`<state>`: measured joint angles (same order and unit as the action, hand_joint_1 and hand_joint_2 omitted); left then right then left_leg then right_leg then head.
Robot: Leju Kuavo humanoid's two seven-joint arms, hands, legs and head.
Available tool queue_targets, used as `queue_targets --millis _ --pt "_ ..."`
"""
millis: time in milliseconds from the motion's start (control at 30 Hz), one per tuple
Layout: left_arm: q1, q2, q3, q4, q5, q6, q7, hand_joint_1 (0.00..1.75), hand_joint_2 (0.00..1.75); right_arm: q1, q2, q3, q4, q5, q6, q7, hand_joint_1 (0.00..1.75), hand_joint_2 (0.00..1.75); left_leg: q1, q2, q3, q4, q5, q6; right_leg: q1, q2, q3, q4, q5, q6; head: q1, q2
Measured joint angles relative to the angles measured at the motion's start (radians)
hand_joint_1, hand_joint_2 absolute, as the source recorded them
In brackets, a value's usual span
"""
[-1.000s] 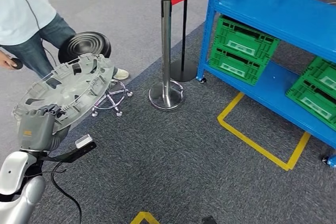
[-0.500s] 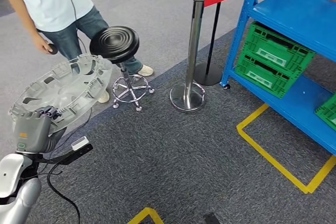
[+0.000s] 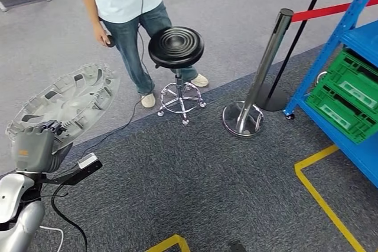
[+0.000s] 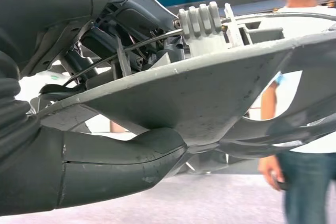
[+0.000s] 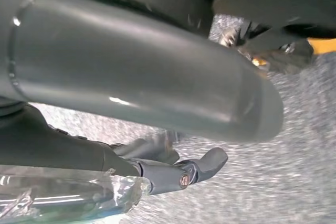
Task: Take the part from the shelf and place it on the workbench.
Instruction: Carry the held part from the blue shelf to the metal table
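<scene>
The part (image 3: 67,103), a grey round ribbed disc with cut-outs, is held at its near rim by the left hand (image 3: 38,146) and is carried tilted above the carpet, low on the left of the head view. In the left wrist view the part (image 4: 206,90) is seen edge-on, clamped between the thick thumb (image 4: 118,163) beneath it and the darker fingers (image 4: 130,19) on its other face. The right hand (image 5: 143,82) is seen close and blurred over the carpet; how its fingers lie cannot be told, and nothing can be made out in it. Beyond the part, one person (image 3: 127,4) in a pale shirt and jeans is standing with a small dark object (image 3: 110,41) in one hand. Just beside the person, further right of the left hand, one black round stool (image 3: 176,47) is set on a chrome base. Further right, two barrier posts (image 3: 263,75) are joined to a red belt (image 3: 329,10). At the far right, one blue shelf (image 3: 329,48) holds stacked green crates (image 3: 349,95). Yellow tape lines (image 3: 321,199) are laid on the carpet. No writing can be read.
</scene>
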<state>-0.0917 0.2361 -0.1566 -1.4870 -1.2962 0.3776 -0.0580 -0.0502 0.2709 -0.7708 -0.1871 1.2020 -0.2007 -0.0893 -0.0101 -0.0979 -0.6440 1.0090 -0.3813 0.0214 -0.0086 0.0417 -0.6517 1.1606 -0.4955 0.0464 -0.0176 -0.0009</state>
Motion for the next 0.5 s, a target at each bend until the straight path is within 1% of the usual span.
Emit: queue_targets --millis 33,67,100,133,167,200,233,267,300,333,367,400,433,467,500 --pt "0.0 0.0 0.0 0.0 0.001 0.0 0.0 1.75 1.75 -0.001 0.0 0.0 0.0 0.0 0.002 0.0 0.0 0.0 0.0 -0.014 -0.001 0.003 -0.001 -0.004 -0.003 0.022 0.028 -0.058 0.023 -0.002 -0.001 0.0" --pt "0.0 0.0 0.001 0.0 0.002 0.001 0.0 1.75 1.75 -0.001 0.0 0.0 0.0 0.0 0.003 0.0 0.0 0.0 0.002 -0.026 -0.004 0.004 0.0 -0.009 -0.004 0.039 0.045 -0.092 0.031 -0.004 -0.001 0.0" --pt "0.001 0.001 0.002 0.0 0.004 0.002 0.0 1.75 1.75 -0.001 0.0 0.0 0.0 -0.001 0.004 0.0 0.0 0.0 0.004 -0.037 -0.007 0.005 0.002 -0.015 -0.004 0.044 0.053 -0.104 0.028 -0.007 -0.002 0.0" --pt "0.004 0.002 0.004 -0.001 0.005 0.003 0.0 1.75 1.75 -0.001 0.0 0.0 0.0 -0.001 0.005 0.001 0.0 0.0 0.008 -0.048 -0.01 0.003 0.004 -0.022 -0.001 0.035 0.057 -0.107 0.028 -0.01 -0.002 0.0" --pt "0.007 0.004 0.005 -0.001 0.006 0.003 0.0 1.75 1.75 -0.002 0.001 0.0 0.0 -0.001 0.005 0.001 0.0 0.0 0.011 -0.055 -0.012 0.002 0.006 -0.029 0.0 0.025 0.06 -0.111 0.03 -0.016 -0.001 0.0" --pt "0.011 0.006 0.006 -0.001 0.007 0.003 0.0 1.75 1.75 -0.002 0.001 0.0 0.0 -0.001 0.005 0.001 0.0 0.0 0.011 -0.046 -0.015 0.006 0.002 -0.034 0.0 0.014 0.064 -0.116 0.033 -0.022 -0.002 0.0" --pt "0.013 0.008 0.007 -0.001 0.008 0.003 0.0 1.75 1.75 -0.003 0.001 0.0 0.0 -0.001 0.005 0.001 0.0 0.0 0.009 -0.021 -0.024 0.025 -0.011 -0.039 -0.002 0.002 0.068 -0.122 0.035 -0.028 -0.006 0.0" --pt "0.013 0.01 0.008 -0.001 0.008 0.003 0.0 1.75 1.75 -0.003 0.002 0.0 0.0 -0.001 0.005 0.001 0.0 0.0 0.008 0.013 -0.044 0.065 -0.033 -0.044 -0.003 -0.011 0.073 -0.127 0.036 -0.032 -0.01 0.0" --pt "0.013 0.01 0.008 -0.001 0.009 0.004 -0.001 1.75 1.75 -0.002 0.001 0.0 0.0 -0.001 0.006 0.001 0.0 0.0 0.008 0.049 -0.072 0.123 -0.062 -0.049 -0.001 -0.023 0.076 -0.129 0.035 -0.036 -0.015 0.0" --pt "0.013 0.01 0.008 -0.001 0.01 0.004 -0.001 1.75 1.75 -0.001 0.001 0.0 0.0 -0.001 0.006 0.001 0.0 0.0 0.01 0.071 -0.105 0.189 -0.09 -0.054 0.0 -0.038 0.078 -0.129 0.033 -0.037 -0.017 0.0" --pt "0.013 0.009 0.008 -0.001 0.01 0.004 -0.002 1.75 1.75 0.0 0.001 0.0 0.0 -0.001 0.006 0.001 0.0 0.0 0.014 0.081 -0.133 0.243 -0.108 -0.058 0.0 -0.052 0.079 -0.129 0.03 -0.038 -0.017 0.0" --pt "0.014 0.009 0.008 -0.001 0.011 0.004 -0.002 1.75 1.75 0.0 0.001 0.0 0.0 -0.001 0.006 0.002 0.0 0.0 0.018 0.086 -0.146 0.266 -0.108 -0.061 0.0 -0.066 0.081 -0.129 0.028 -0.038 -0.017 0.0" --pt "0.016 0.009 0.009 -0.001 0.012 0.004 -0.002 1.75 1.75 0.0 0.001 0.0 0.0 -0.001 0.006 0.002 0.0 0.0 0.021 0.089 -0.138 0.252 -0.089 -0.064 0.0 -0.079 0.084 -0.129 0.025 -0.036 -0.017 0.0" --pt "0.017 0.009 0.009 -0.001 0.012 0.004 -0.002 1.75 1.75 0.0 0.001 0.0 0.0 -0.001 0.006 0.002 0.0 0.0 0.024 0.096 -0.112 0.202 -0.058 -0.066 -0.001 -0.092 0.088 -0.129 0.021 -0.033 -0.017 0.0" --pt "0.018 0.009 0.01 -0.001 0.014 0.004 -0.002 1.75 1.75 -0.001 0.001 0.0 0.0 -0.001 0.007 0.002 0.0 0.0 0.025 0.119 -0.074 0.131 -0.027 -0.069 -0.001 -0.104 0.094 -0.129 0.016 -0.027 -0.017 0.0"
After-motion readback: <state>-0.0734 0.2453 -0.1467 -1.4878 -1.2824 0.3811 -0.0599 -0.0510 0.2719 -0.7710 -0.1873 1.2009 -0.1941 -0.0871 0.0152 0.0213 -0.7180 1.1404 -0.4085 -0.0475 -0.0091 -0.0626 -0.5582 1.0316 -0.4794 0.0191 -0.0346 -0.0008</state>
